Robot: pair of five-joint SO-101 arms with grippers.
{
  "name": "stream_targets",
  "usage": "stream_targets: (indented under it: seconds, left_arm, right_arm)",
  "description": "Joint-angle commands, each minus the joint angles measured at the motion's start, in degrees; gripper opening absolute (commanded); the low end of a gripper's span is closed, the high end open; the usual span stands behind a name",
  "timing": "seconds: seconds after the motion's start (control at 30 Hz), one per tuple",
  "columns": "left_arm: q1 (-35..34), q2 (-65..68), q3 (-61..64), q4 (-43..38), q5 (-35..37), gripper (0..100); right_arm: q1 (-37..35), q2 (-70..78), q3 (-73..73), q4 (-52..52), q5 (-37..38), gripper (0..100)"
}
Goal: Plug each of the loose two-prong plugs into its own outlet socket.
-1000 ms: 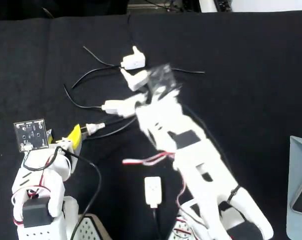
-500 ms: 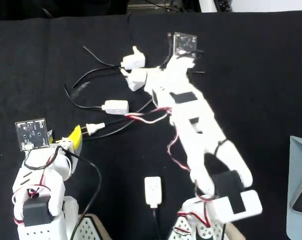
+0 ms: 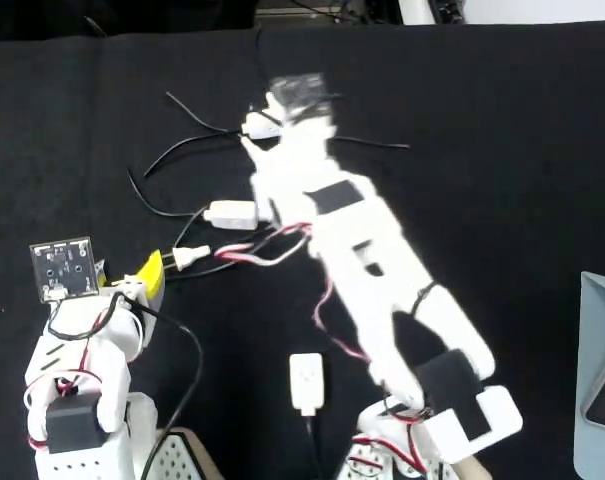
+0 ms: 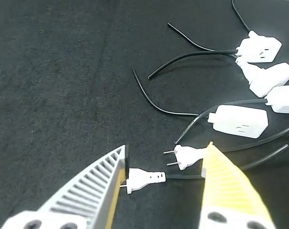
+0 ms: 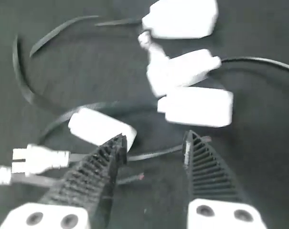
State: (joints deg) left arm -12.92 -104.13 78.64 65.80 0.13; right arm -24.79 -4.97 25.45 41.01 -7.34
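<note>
High view: my left arm [image 3: 82,350] sat at the near left corner of the black cloth [image 3: 502,150]. Its yellow finger [image 3: 150,272] pointed at a two-prong plug [image 3: 187,257] lying just beyond the tip. My right arm [image 3: 362,240] stretched diagonally over the cloth to the far cluster of white sockets. A flat socket [image 3: 230,213] lay just beside that arm. A lone socket [image 3: 307,380] lay near my bases, well apart from the others.

Left wrist view: my left gripper [image 4: 166,149] stood wide open and held nothing. The two-prong plug [image 4: 185,156] lay on the cloth between the fingertips, just beside the yellow one, with its prongs pointing toward the grey finger [image 4: 96,188]. A second plug [image 4: 143,177] lay just beside the grey finger. Beyond them lay the flat socket [image 4: 242,121], and farther off three more sockets close together, the farthest being an end socket [image 4: 259,47].

Right wrist view: my right gripper [image 5: 154,138] was also spread open and empty, its black fingers hanging over the cluster. A rounded socket [image 5: 101,126] lay by one fingertip and a broad socket [image 5: 197,106] just past the other. Two more sockets lay beyond. A white plug [image 5: 39,157] lay off to the side, near the rounded socket.
</note>
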Motion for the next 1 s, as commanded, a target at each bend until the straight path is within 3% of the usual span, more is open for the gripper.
stream_targets:
  seconds: [0.0,0.23,0.63,0.7,0.9,0.97]
  left_arm:
    - [-0.7,0.0,-0.2,-1.5,0.7,26]
    - [-0.7,0.0,-0.1,-1.3,0.7,26]
    - [-0.7,0.0,0.0,-1.3,0.7,26]
    - [-0.7,0.0,0.0,-1.3,0.7,26]
    - [-0.7,0.0,0.0,-1.3,0.6,26]
    - [-0.7,0.0,0.0,-1.3,0.6,26]
  right_arm:
    - [-5.1,2.8,-3.9,2.3,9.1,18.5]
    - [-8.0,11.7,-8.7,2.6,11.7,31.2]
    - [-8.1,28.0,-21.2,2.6,13.3,28.5]
    - [-8.2,28.4,-21.3,2.5,13.4,24.7]
    - [-8.3,27.8,-22.2,2.5,15.7,0.9]
    - [-8.3,26.4,-21.2,2.6,18.1,1.7]
